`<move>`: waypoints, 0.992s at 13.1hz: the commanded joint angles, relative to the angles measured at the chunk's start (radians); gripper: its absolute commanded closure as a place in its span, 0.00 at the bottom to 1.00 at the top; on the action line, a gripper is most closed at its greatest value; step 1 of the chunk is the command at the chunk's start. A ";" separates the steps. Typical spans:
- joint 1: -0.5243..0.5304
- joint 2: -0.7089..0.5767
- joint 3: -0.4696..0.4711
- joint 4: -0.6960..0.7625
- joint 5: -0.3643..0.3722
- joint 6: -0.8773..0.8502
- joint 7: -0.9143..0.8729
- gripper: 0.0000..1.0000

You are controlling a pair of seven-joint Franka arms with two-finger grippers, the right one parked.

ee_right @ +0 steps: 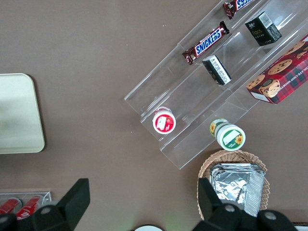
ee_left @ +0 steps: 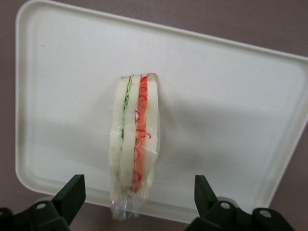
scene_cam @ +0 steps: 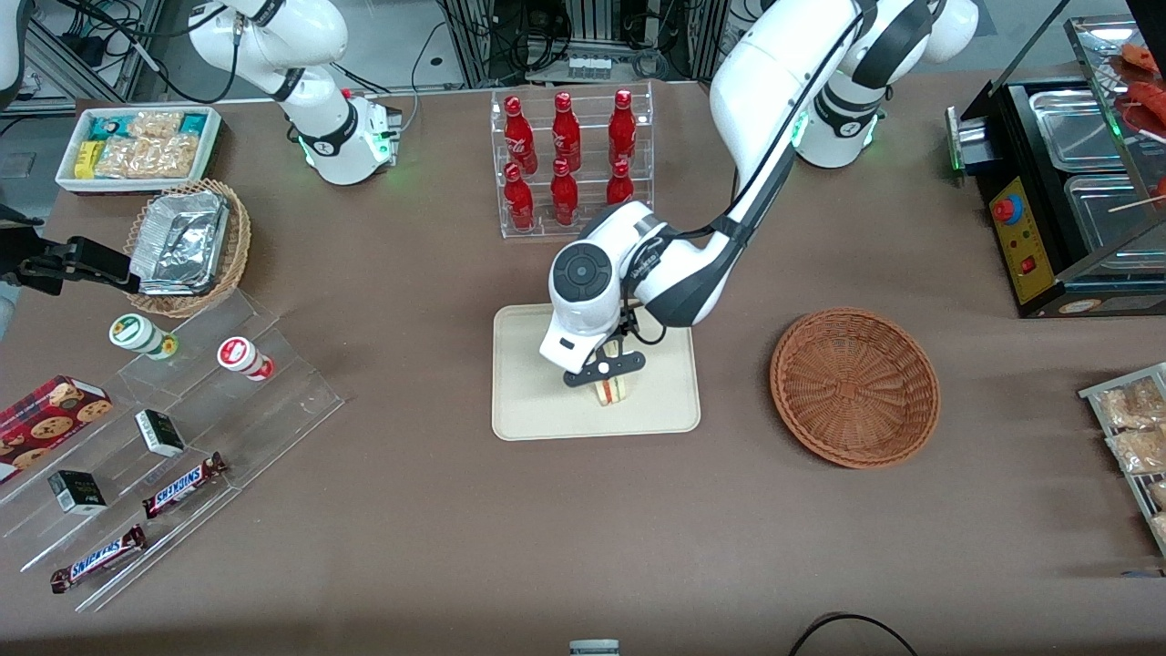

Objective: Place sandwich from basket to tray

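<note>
Robot lab — mock snack counter

The sandwich (ee_left: pixel 134 147) lay on the tray (ee_left: pixel 231 96), between the fingers (ee_left: pixel 72 192) of the tool (ee_left: pixel 137 195), which stood wide apart and clear of it.

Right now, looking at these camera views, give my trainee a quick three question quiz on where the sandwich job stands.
1. True or false: the sandwich lies on the tray.
2. The gripper is: A) shut on the sandwich, B) open above it, C) over the basket.
3. Fill in: the reddish-brown basket now holds ____ sandwiches.

Key: 1 true. 2 B, fingers apart either side of the sandwich. 3 no; it lies toward the working arm's end.
</note>
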 commanded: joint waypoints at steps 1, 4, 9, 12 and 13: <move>-0.001 -0.072 0.007 0.039 0.005 -0.106 0.011 0.00; 0.051 -0.129 0.009 0.037 0.006 -0.210 0.198 0.00; 0.206 -0.250 0.012 -0.027 0.020 -0.318 0.254 0.00; 0.305 -0.325 0.010 -0.096 0.023 -0.338 0.391 0.00; 0.344 -0.357 0.010 -0.130 0.022 -0.339 0.446 0.00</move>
